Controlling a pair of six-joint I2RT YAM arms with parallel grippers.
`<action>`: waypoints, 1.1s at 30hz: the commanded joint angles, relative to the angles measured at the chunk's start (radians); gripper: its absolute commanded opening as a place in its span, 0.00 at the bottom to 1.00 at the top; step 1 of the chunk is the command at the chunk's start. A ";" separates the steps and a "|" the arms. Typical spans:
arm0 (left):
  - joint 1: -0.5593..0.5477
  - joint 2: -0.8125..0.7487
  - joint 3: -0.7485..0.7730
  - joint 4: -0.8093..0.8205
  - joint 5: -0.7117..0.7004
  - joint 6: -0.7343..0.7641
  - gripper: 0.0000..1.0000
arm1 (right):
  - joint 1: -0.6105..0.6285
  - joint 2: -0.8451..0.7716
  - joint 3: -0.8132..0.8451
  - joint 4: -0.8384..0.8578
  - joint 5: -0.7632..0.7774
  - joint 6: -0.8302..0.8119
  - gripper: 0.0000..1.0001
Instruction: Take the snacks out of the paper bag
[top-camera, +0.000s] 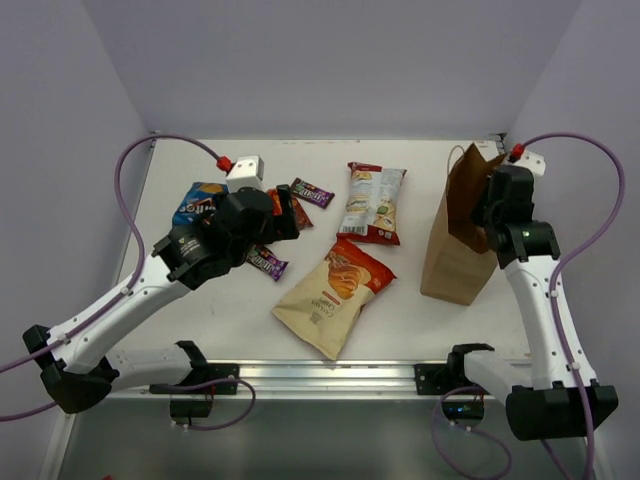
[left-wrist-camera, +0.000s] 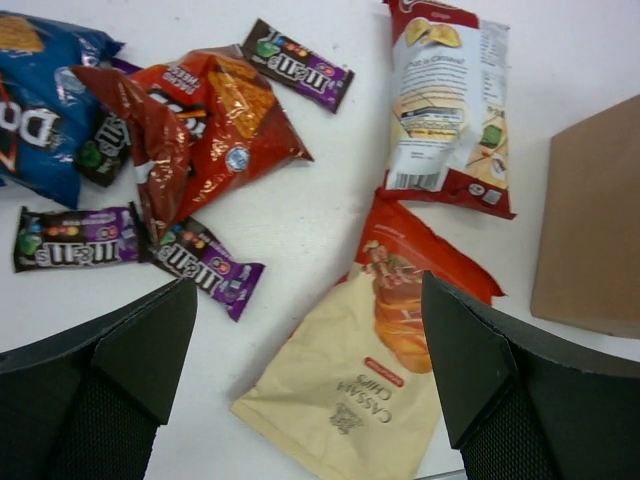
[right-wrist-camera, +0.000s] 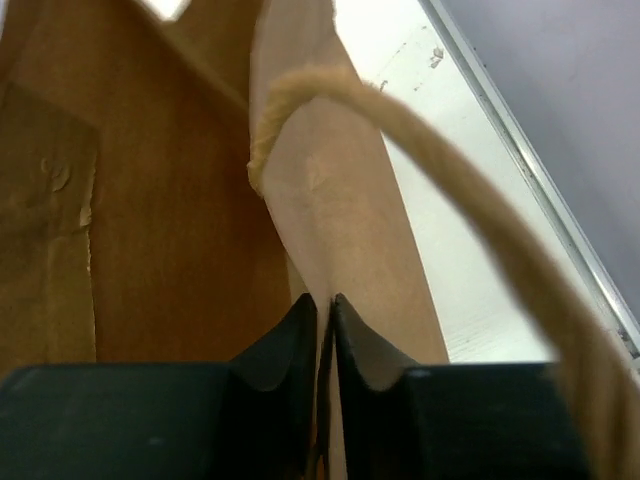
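The right jaws pinch the rim of the upright bag (top-camera: 455, 255) at the right of the bench (top-camera: 230, 320). The left jaws gape empty over the snacks (top-camera: 335, 290), which lie left of the bag.

Four chip bags, count them: one blue Doritos bag (left-wrist-camera: 40, 110), one red-orange chip bag (left-wrist-camera: 215, 125), one white-and-red chip bag (left-wrist-camera: 445, 105) and one large cream-and-orange chip bag (left-wrist-camera: 365, 380). On to the purple candy bars, and that's three in plain sight, a first (left-wrist-camera: 298, 63), a second (left-wrist-camera: 75, 238), a third (left-wrist-camera: 205, 263), plus one darker small packet (left-wrist-camera: 100, 150) half tucked between the Doritos and the red-orange bag, so four little ones in all. Rounding it off, there's a single paper bag (top-camera: 455, 245), one table (top-camera: 230, 310), and two arms, one left arm (top-camera: 140, 290) and one right arm (top-camera: 535, 290).
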 joint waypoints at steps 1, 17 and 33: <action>0.010 0.018 0.052 -0.138 -0.115 0.080 1.00 | -0.016 -0.002 0.035 -0.061 -0.076 0.044 0.20; 0.011 -0.024 0.386 -0.203 -0.225 0.202 1.00 | -0.017 -0.156 0.376 -0.323 0.025 0.004 0.99; 0.011 -0.378 0.437 -0.086 -0.281 0.484 1.00 | -0.008 -0.731 0.350 0.115 -0.187 -0.230 0.99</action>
